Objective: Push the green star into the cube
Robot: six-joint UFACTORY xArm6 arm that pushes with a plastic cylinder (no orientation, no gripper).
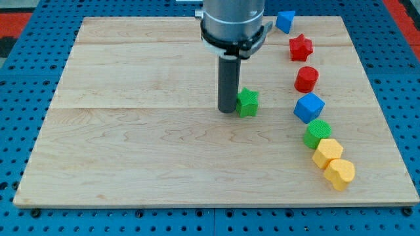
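Observation:
The green star [248, 103] lies on the wooden board [131, 131] a little right of centre. My tip [228, 110] stands right against the star's left side. The blue cube [308, 107] lies to the star's right, with a gap of bare board between them. The arm's grey body hangs above the tip at the view's top.
Down the right side run a blue block [285, 21], a red star [300, 47], a red round block [306, 78], the blue cube, a green round block [317, 133] and two yellow blocks [327, 153] [340, 174]. A blue perforated surface [20, 85] surrounds the board.

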